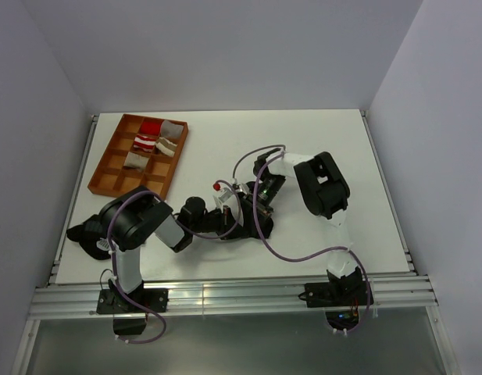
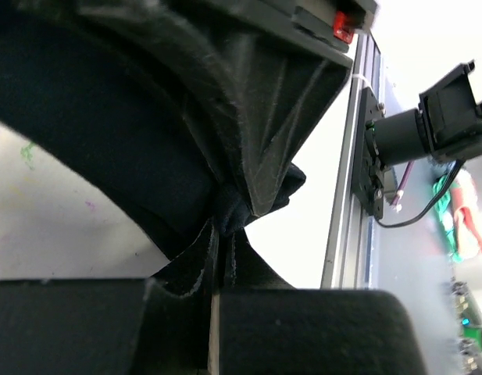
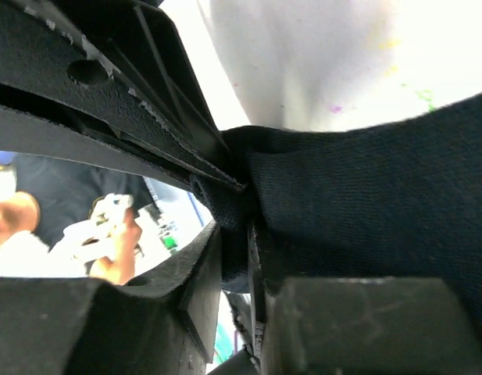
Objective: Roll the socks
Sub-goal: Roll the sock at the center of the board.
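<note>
The black sock (image 3: pixel 365 203) is bunched between my two grippers, just above the white table (image 1: pixel 326 148). In the left wrist view my left gripper (image 2: pixel 223 234) is shut on a bunched end of the sock (image 2: pixel 147 180). The right gripper (image 3: pixel 237 234) pinches the same bunched fabric from the other side, its jaws a narrow way apart with cloth filling the gap. In the top view the left gripper (image 1: pixel 229 223) and right gripper (image 1: pixel 258 205) meet at the table's middle and partly hide the sock. No beige sock shows near the grippers.
A brown compartment tray (image 1: pixel 100 176) at the back left holds red-and-white striped and beige fabric rolls (image 1: pixel 151 133). The table's metal rail (image 2: pixel 342 195) runs along the near edge. A person (image 3: pixel 14 226) stands beyond the table.
</note>
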`<state>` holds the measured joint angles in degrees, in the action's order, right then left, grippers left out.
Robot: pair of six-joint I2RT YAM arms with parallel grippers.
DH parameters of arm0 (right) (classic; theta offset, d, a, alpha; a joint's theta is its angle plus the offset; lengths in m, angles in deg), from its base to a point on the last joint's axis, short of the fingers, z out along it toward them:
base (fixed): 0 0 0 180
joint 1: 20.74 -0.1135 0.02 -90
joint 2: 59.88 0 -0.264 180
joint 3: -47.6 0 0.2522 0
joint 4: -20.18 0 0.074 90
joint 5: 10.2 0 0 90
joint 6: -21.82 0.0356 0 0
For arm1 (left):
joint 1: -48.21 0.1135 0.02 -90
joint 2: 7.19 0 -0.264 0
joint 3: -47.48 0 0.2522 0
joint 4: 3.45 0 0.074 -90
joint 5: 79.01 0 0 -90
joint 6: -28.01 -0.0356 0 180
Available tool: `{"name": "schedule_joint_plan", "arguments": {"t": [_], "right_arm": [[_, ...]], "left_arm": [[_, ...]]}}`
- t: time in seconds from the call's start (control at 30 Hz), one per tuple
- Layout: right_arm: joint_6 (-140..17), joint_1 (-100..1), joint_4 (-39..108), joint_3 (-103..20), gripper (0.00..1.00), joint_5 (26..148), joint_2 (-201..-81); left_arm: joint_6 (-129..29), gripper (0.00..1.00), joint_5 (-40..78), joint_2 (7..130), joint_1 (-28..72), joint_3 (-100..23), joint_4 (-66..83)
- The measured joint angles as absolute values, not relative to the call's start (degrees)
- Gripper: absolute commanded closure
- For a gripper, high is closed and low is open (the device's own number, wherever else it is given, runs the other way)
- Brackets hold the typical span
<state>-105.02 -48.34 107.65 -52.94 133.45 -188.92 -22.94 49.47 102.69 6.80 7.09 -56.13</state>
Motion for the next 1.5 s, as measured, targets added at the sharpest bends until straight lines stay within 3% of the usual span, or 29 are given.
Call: {"name": "schedule_joint_plan", "arguments": {"t": [0.17, 0.5, 0.97, 1.5], "right_arm": [[-99.58, -48.34, 100.66, -48.61, 0.60, 128.90, -183.10], [-91.58, -48.34, 86.56, -43.37, 0.55, 118.63, -164.68], [-95.20, -49.15, 77.05, -29.62, 0.44, 107.46, -150.40], [-96.14, -58.19, 71.52, -26.25, 0.42, 99.86, -152.96]], "left_arm": [[-19.49, 1.00, 47.92, 102.45, 6.45, 6.54, -51.97], [-11.73, 1.00, 42.21, 96.68, 5.97, 2.08, -33.37], [2.56, 1.00, 41.12, 96.01, 5.95, -5.46, -15.93], [9.12, 1.00, 41.95, 98.85, 5.95, -8.43, -13.42]]}}
